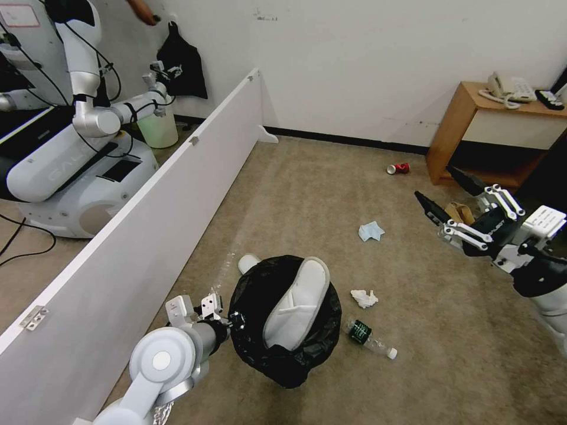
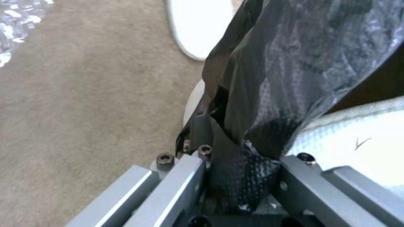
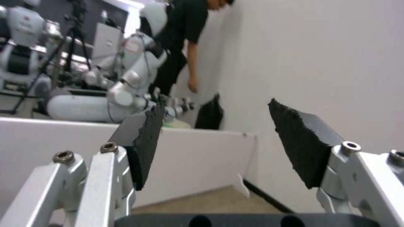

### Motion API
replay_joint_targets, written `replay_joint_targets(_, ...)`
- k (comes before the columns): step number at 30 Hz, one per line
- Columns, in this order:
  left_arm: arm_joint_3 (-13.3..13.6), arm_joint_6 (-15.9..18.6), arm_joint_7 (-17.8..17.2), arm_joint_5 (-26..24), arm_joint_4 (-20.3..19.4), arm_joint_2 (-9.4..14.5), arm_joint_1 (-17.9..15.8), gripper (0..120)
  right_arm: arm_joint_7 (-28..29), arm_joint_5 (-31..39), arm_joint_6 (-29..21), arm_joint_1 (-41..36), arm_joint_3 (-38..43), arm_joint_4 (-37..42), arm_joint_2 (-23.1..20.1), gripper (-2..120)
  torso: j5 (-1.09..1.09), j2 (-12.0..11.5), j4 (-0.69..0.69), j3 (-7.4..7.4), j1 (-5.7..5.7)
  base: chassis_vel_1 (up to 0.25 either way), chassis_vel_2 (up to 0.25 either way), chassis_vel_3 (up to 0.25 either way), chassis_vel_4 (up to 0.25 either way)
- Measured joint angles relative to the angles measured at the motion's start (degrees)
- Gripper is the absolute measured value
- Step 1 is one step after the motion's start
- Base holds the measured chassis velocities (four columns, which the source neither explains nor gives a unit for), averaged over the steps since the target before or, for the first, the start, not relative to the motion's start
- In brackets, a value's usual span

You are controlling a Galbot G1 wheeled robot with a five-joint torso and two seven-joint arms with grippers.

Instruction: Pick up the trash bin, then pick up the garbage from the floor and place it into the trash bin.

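left hand [image 1: 227, 321]: clamped on the trash bin [image 1: 283, 360] rim, slipper [image 1: 298, 304] inside
right hand [image 1: 446, 203]: spread wide, holding nothing

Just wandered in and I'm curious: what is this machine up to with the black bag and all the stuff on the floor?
It is tidying litter. Its left claw is clamped on the rim of a trash bin lined with a black bag, holding it over the carpet. One white slipper already lies in the bin. Its right claw hangs open and empty in the air. A bottle, a tissue, a face mask and a red can lie on the floor.
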Motion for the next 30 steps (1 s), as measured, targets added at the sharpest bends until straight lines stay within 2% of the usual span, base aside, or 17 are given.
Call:
replay_joint_targets(3, -1.48, -0.6, -0.34, -0.63, -0.58, -0.33, 1.03, 1, 0.85, -0.51, -0.28, 0.32, -1.02, -0.89, 0.45, 68, 0.01, 0.0, 0.0, 0.0, 0.0, 0.0, 0.0, 0.0, 0.0)
replay_joint_targets(5, -4.2, -0.72, 0.91, -1.7, -1.74, -0.81, 3.11, 1, 1.54, -0.87, -0.55, 0.73, -2.08, -1.77, 1.04, 68, 0.01, 0.0, 0.0, 0.0, 0.0, 0.0, 0.0, 0.0, 0.0)
replay_joint_targets(9, -6.17, -0.73, 1.61, -2.69, -2.51, -1.27, 4.45, 1, 2.0, -0.97, -0.76, 1.16, -2.66, -2.38, 1.13, 68, 0.01, 0.0, 0.01, 0.0, 0.0, 0.0, 0.0, 0.0, 0.0)
replay_joint_targets(11, -7.72, -0.9, -0.16, -4.73, -3.34, -1.83, 5.33, 1, 2.79, -0.92, -1.05, 1.49, -3.07, -2.76, 1.01, 68, -0.01, 0.0, 0.01, 0.0, 0.0, 0.0, 0.0, 0.0, 0.0)
replay_joint_targets(12, -7.72, -0.9, -0.16, -4.73, -3.34, -1.83, 5.33, 1, 2.79, -0.92, -1.05, 1.49, -3.07, -2.76, 1.01, 68, -0.01, 0.0, 0.01, 0.0, 0.0, 0.0, 0.0, 0.0, 0.0)
replay_joint_targets(14, -8.56, -1.44, -3.01, -6.3, -4.08, -2.21, 5.32, 1, 2.94, -0.96, -1.08, 1.54, -3.16, -3.12, 1.01, 68, 0.0, 0.0, 0.01, 0.0, 0.0, 0.0, 0.0, 0.0, 0.0)
replay_joint_targets(15, -8.56, -1.44, -3.01, -6.3, -4.08, -2.21, 5.32, 1, 2.94, -0.96, -1.08, 1.54, -3.16, -3.12, 1.01, 68, 0.0, 0.0, 0.01, 0.0, 0.0, 0.0, 0.0, 0.0, 0.0)
replay_joint_targets(16, -9.25, -1.83, -4.69, -8.22, -4.78, -2.2, 5.0, 1, 2.96, -1.09, -1.09, 1.46, -3.18, -3.34, 1.15, 68, 0.0, 0.0, 0.01, 0.0, 0.0, 0.0, 0.0, 0.0, 0.0)
replay_joint_targets(17, -9.98, -1.91, -4.94, -9.86, -5.44, -1.95, 4.72, 1, 2.9, -1.39, -1.09, 1.28, -3.18, -3.51, 1.4, 68, 0.0, 0.0, 0.0, 0.0, 0.0, 0.0, 0.0, 0.0, 0.0)
replay_joint_targets(23, -11.73, -1.72, -3.83, -12.52, -5.73, -1.89, 4.06, 1, 2.57, -2.02, -1.09, 0.94, -3.18, -3.64, 2.34, 68, 0.0, 0.0, 0.0, 0.0, 0.0, 0.0, 0.0, 0.0, 0.0)
replay_joint_targets(25, -12.88, -1.38, -3.14, -13.55, -5.1, -3.28, 3.46, 1, 2.55, -2.22, -1.09, 0.79, -3.18, -3.64, 2.69, 68, 0.0, 0.0, 0.0, 0.0, 0.0, 0.0, 0.0, 0.0, 0.0)
replay_joint_targets(30, -13.73, -1.34, -3.36, -14.07, -5.23, -4.57, 3.28, 1, 2.51, -2.44, -1.13, 0.6, -3.19, -4.05, 2.71, 68, 0.0, 0.0, 0.0, 0.0, 0.0, 0.0, 0.0, 0.0, 0.0)
